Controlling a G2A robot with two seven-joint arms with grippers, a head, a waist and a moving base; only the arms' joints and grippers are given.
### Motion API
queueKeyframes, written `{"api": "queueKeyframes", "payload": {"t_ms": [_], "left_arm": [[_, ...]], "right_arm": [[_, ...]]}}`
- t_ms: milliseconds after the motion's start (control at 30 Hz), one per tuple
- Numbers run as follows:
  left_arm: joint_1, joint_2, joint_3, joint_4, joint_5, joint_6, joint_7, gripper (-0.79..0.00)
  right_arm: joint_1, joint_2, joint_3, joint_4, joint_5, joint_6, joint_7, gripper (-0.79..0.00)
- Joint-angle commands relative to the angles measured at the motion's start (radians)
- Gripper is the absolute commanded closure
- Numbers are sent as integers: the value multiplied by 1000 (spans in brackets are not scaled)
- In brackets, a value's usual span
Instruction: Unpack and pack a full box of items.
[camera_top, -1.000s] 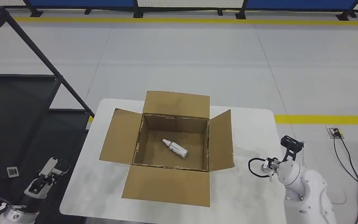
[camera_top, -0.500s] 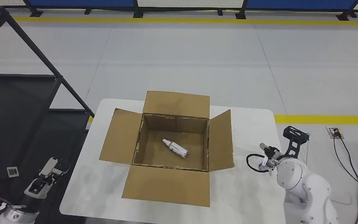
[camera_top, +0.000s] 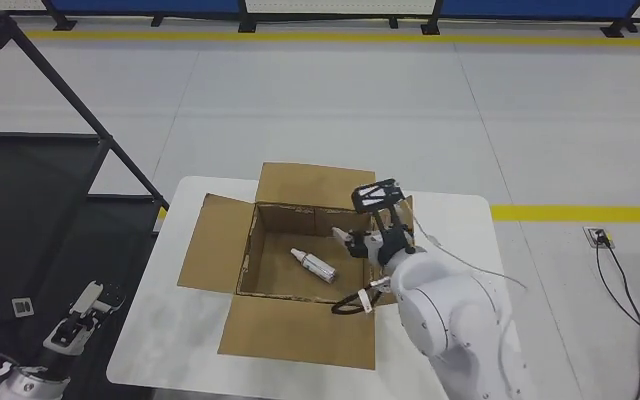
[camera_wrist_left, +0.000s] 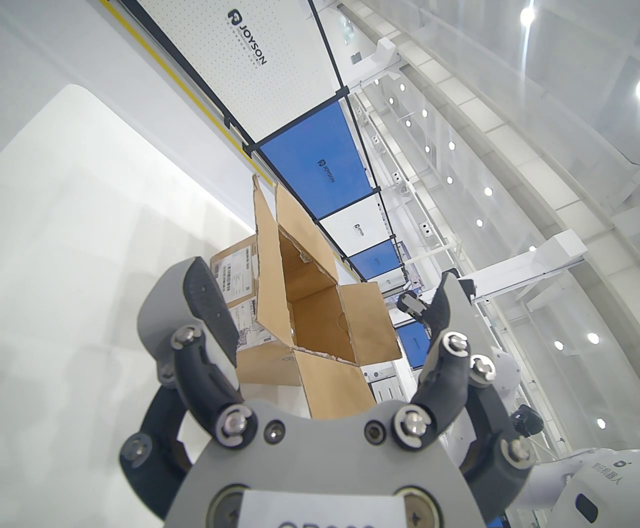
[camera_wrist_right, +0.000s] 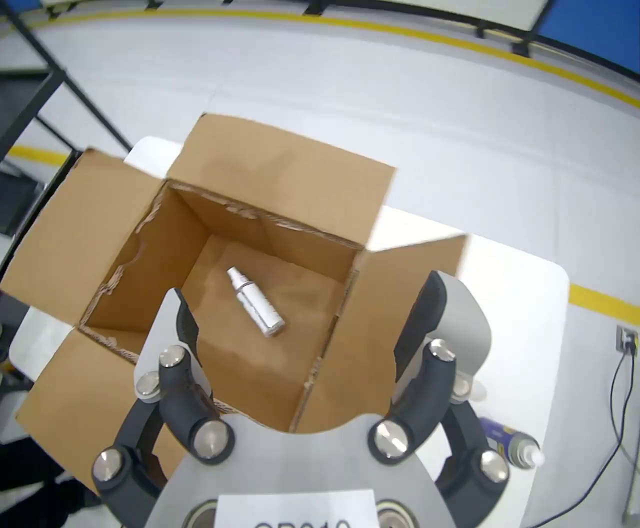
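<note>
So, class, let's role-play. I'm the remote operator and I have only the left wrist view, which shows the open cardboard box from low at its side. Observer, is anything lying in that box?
Observer: Yes. One white spray bottle lies on its side on the floor of the box.
Operator: And the other arm, is it carrying something?
Observer: No. The right gripper hangs above the box's opening with its jaws open and empty. A dark blue bottle with a white cap stands on the table outside the box.
</note>
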Motion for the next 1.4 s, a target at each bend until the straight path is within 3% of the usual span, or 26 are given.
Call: {"api": "queueKeyframes", "payload": {"t_ms": [0, 133, 267, 567, 967, 1067, 1133, 1200, 1367], "left_arm": [[0, 0, 0, 0, 0, 0, 0, -785], [0, 0, 0, 0, 0, 0, 0, -785], [0, 0, 0, 0, 0, 0, 0, -785], [0, 0, 0, 0, 0, 0, 0, -785], [0, 0, 0, 0, 0, 0, 0, -785], [0, 0, 0, 0, 0, 0, 0, -785], [0, 0, 0, 0, 0, 0, 0, -785], [0, 0, 0, 0, 0, 0, 0, -785], [0, 0, 0, 0, 0, 0, 0, -785]], "right_arm": [[133, -21, -62, 160, 81, -20, 25, -785], [354, -82, -189, 517, 247, -54, 38, -785], [504, -156, -310, 852, 405, -134, 19, -785], [625, -302, -459, 1298, 563, -241, -76, -785], [633, -412, -518, 1586, 571, -278, -208, -782], [632, -427, -524, 1621, 558, -263, -241, -662], [632, -436, -529, 1639, 545, -244, -263, -622], [629, -444, -537, 1652, 526, -217, -279, -508], [621, -458, -540, 1681, 511, -198, -309, -526]]}}
